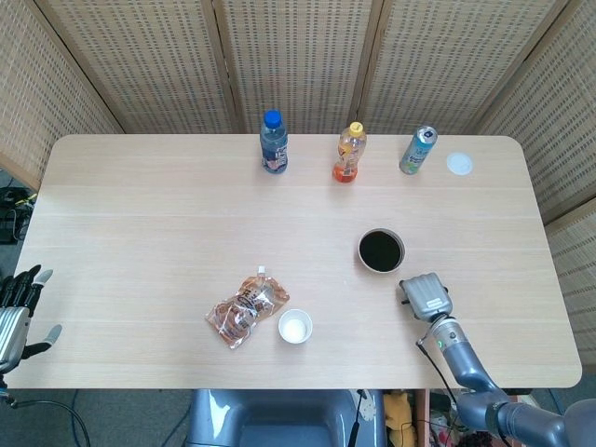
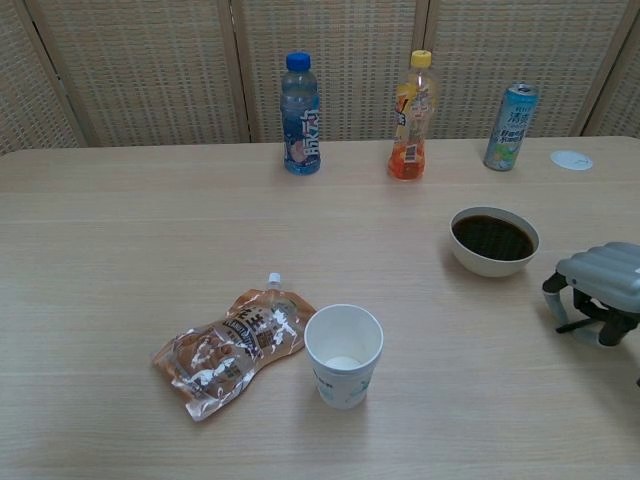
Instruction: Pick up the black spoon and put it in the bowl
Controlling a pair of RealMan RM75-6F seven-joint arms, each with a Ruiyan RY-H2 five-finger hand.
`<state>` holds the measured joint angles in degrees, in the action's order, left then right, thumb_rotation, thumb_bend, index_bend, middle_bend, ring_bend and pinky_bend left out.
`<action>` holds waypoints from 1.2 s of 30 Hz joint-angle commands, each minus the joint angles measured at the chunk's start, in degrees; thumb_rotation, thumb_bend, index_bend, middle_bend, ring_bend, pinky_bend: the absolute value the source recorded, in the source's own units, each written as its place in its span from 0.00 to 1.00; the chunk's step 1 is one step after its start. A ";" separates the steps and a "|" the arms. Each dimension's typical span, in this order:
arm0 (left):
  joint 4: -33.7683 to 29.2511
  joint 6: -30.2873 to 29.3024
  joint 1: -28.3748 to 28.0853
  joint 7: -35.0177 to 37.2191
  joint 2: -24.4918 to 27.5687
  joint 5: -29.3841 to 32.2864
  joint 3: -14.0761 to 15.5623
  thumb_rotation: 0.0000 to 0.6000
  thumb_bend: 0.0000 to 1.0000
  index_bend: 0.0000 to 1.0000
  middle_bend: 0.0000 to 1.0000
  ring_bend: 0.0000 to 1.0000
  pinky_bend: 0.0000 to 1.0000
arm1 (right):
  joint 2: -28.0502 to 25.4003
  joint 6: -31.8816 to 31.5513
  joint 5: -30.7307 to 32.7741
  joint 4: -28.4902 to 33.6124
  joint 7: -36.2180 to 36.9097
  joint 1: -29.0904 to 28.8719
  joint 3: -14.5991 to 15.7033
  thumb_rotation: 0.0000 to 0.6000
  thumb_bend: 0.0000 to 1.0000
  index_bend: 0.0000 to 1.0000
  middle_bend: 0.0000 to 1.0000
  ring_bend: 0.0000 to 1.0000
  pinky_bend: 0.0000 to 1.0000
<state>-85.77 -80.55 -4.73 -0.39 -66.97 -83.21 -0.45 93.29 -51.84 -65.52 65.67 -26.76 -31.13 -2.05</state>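
The bowl [image 1: 381,250] [image 2: 493,240], white outside and dark inside, stands right of the table's middle. My right hand [image 1: 426,296] [image 2: 600,290] hovers low over the table just near-right of it, palm down with its fingers curled toward the tabletop. In the chest view a thin black piece, likely the black spoon [image 2: 568,325], is held between that hand's fingers; the rest of it is hidden. My left hand [image 1: 14,317] hangs off the table's near-left corner, fingers apart and holding nothing.
A white paper cup [image 1: 295,326] [image 2: 343,354] and an orange snack pouch [image 1: 244,310] [image 2: 232,340] lie near the front middle. Along the far edge stand a blue bottle [image 1: 273,142], an orange bottle [image 1: 350,152], a can [image 1: 418,150] and a white lid [image 1: 459,164].
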 commanded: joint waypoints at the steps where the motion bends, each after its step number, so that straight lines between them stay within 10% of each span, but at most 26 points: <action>1: 0.01 -0.05 0.02 0.02 -0.01 -0.04 0.00 1.00 0.32 0.00 0.00 0.00 0.00 | 0.06 0.01 -0.03 -0.10 0.04 0.07 -0.01 1.00 0.52 0.57 0.97 0.99 1.00; 24: 0.01 -1.39 0.95 0.72 0.24 -0.33 0.08 1.00 0.32 0.00 0.00 0.00 0.00 | -1.06 -1.30 -0.60 1.45 2.85 1.49 -1.12 1.00 0.73 0.67 0.99 1.00 1.00; 36: 0.33 -1.27 0.91 1.07 0.02 -0.40 0.04 1.00 0.32 0.00 0.00 0.00 0.00 | -10.21 0.59 2.21 16.19 13.16 0.93 -7.29 1.00 0.79 0.69 0.99 1.00 1.00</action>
<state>-85.44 -81.83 -3.81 0.69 -66.94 -83.61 -0.41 85.82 -52.44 -64.53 78.20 -16.67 -29.89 -7.36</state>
